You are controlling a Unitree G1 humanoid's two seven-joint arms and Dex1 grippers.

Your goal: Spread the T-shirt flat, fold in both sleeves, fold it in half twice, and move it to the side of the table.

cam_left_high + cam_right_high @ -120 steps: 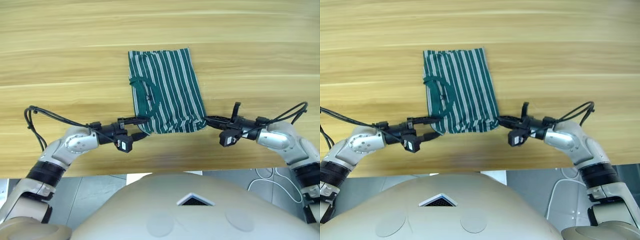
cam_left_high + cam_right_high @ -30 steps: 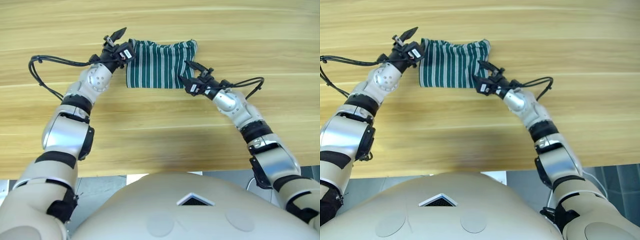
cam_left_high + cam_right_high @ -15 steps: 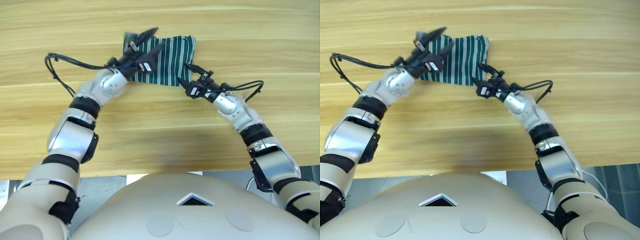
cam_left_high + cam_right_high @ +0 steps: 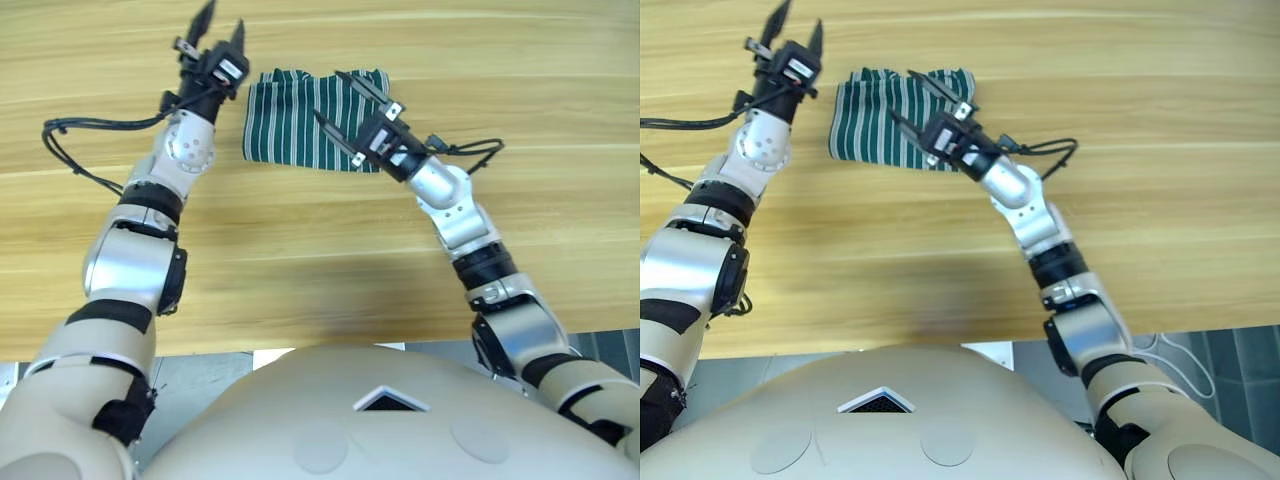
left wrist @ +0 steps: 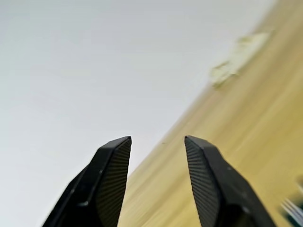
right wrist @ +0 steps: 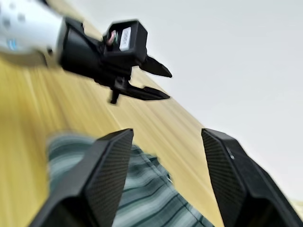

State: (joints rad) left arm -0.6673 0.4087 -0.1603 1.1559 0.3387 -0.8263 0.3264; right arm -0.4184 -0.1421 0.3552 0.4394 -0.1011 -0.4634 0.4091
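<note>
So: folded T-shirt (image 4: pixel 285 125) on bench (image 4: pixel 300 260) looks soft, light, floppy; pinch thru all layers at edge. Left hand (image 4: pixel 222 18), right hand (image 4: pixel 330 95) released.

Head stereo over T-shirt (image 4: pixel 285 125) (wrists nearer)

The T-shirt (image 4: pixel 300 125) lies on the bench (image 4: pixel 320 260), in the far half, near the centre line. The left gripper (image 4: pixel 222 18) is positioned to the left of the T-shirt, beyond its far left corner and apart from the fabric. The right gripper (image 4: pixel 327 94) is positioned above the right part of the T-shirt, with its fingers pointing left across the fabric; it is clear of the fabric. The T-shirt lies between the two arms, well apart from the near edge of the bench.
</note>
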